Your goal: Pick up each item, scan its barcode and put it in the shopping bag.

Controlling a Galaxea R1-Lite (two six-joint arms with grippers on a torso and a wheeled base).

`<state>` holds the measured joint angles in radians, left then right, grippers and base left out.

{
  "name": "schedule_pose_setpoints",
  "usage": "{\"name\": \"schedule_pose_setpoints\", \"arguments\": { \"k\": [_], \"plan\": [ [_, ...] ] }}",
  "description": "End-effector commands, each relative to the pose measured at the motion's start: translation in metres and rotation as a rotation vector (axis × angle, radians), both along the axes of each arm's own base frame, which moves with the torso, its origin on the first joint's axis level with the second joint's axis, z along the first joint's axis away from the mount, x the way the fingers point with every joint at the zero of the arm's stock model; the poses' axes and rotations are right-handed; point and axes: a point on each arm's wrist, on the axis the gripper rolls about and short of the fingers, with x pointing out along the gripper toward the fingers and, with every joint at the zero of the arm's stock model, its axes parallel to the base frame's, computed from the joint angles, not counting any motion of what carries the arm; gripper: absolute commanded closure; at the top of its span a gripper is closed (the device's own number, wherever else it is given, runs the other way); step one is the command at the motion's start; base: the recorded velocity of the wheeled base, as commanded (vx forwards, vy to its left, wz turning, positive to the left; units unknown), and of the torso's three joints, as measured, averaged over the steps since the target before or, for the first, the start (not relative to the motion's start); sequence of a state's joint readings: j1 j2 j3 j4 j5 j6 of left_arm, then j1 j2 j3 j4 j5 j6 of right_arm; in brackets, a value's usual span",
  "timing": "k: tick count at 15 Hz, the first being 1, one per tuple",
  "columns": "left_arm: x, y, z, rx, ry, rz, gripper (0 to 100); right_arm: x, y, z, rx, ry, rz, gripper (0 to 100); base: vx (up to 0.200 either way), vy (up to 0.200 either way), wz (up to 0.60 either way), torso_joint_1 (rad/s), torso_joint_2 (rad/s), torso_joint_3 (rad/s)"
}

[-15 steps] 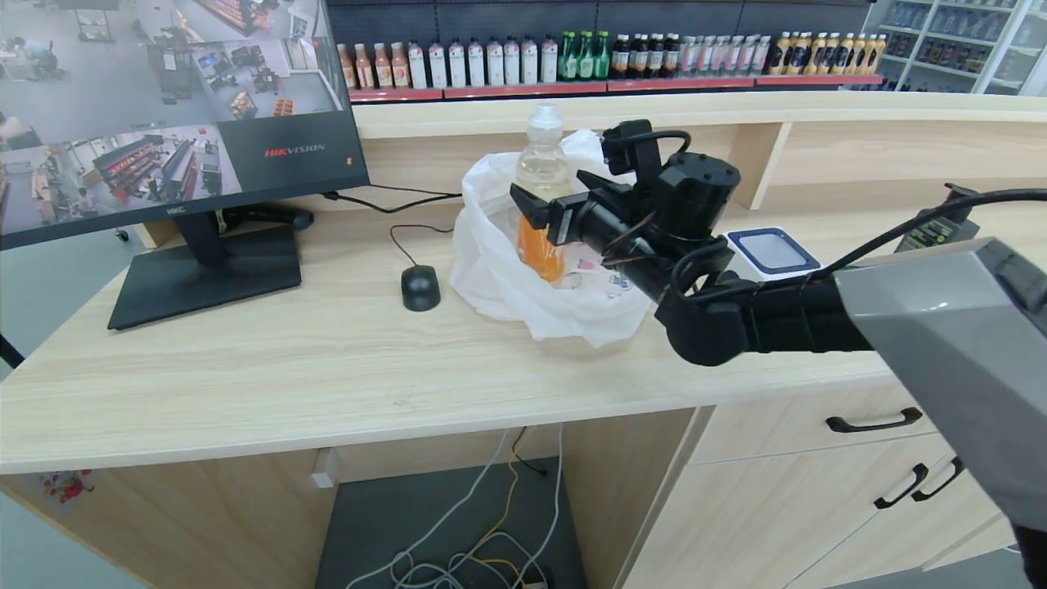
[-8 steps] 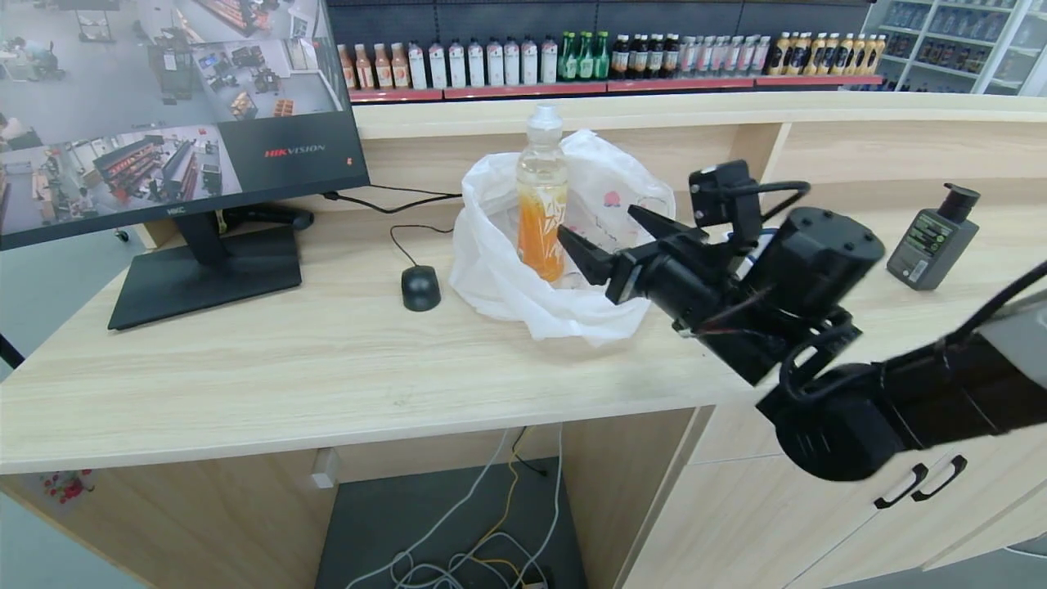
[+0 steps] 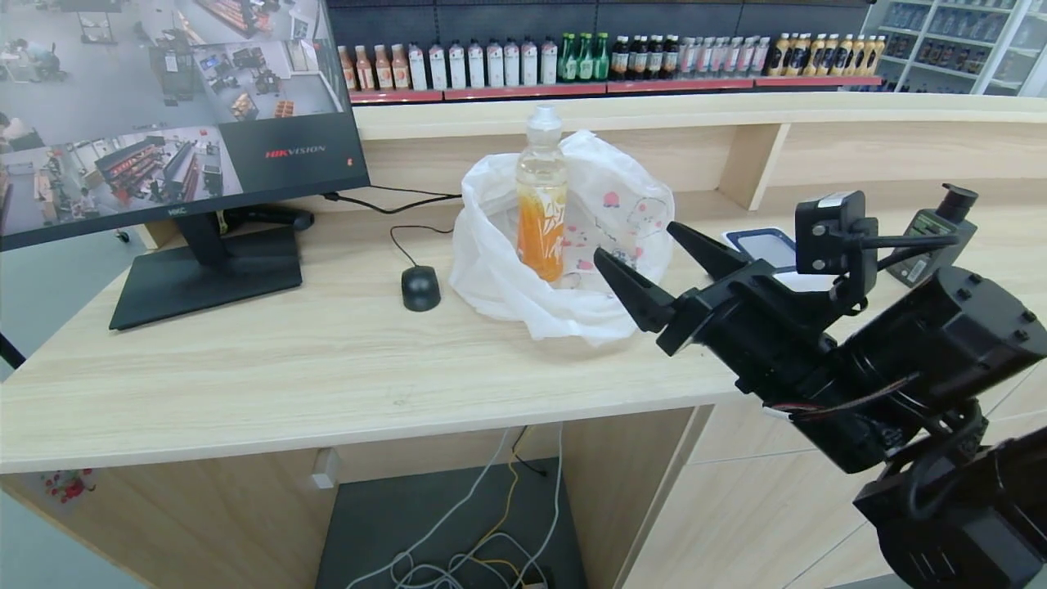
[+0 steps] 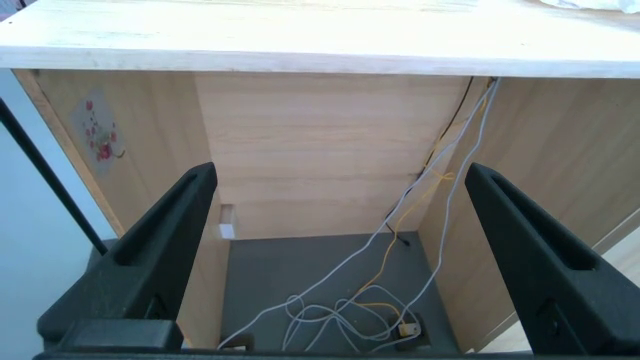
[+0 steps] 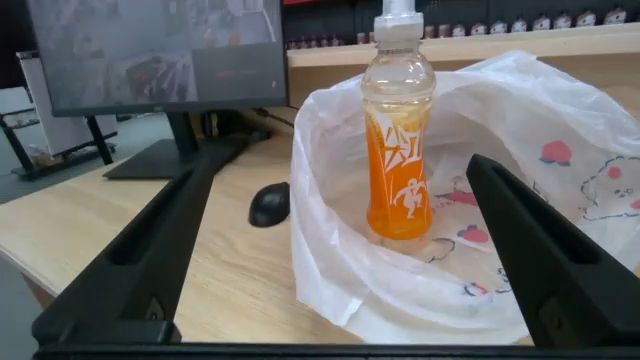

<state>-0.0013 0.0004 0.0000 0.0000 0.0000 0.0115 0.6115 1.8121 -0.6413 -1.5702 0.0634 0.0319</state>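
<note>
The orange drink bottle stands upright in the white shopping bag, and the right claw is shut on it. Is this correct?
Not quite. The orange drink bottle stands upright in the white shopping bag, but the right claw is open and apart from it, as the head view shows.

From my head camera, the bottle (image 3: 541,196) stands in the white bag (image 3: 499,278), whose front fold hides its base. The right gripper (image 3: 635,241) and its wrist cover the near side of the scanner pad (image 3: 765,245) and cross part of the dark pump bottle (image 3: 936,222). The monitor (image 3: 164,98) is cut off by the top and left edges. The shelf bottles (image 3: 572,57) are too small for me to tell their labels. In the right wrist view the monitor is blurred and the bag runs off the picture's edge.
</note>
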Motion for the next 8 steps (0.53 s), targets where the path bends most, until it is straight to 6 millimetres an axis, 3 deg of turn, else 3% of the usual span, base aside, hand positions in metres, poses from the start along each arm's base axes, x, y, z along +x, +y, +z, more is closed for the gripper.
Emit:
{"name": "schedule_pose_setpoints", "arguments": {
  "k": [1,8],
  "plan": [
    [0.0000,0.0000,0.0000,-0.001,0.000,0.000,0,-0.0024,0.0008,0.0005,0.000,-0.001,0.008,0,0.000,0.000,0.00,0.000,0.00,0.000],
    [0.0000,0.0000,0.0000,-0.002,0.000,0.000,0,-0.0025,-0.0015,-0.0065,-0.007,0.030,0.005,0,0.000,0.000,0.00,0.000,0.00,0.000]
  ]
}}
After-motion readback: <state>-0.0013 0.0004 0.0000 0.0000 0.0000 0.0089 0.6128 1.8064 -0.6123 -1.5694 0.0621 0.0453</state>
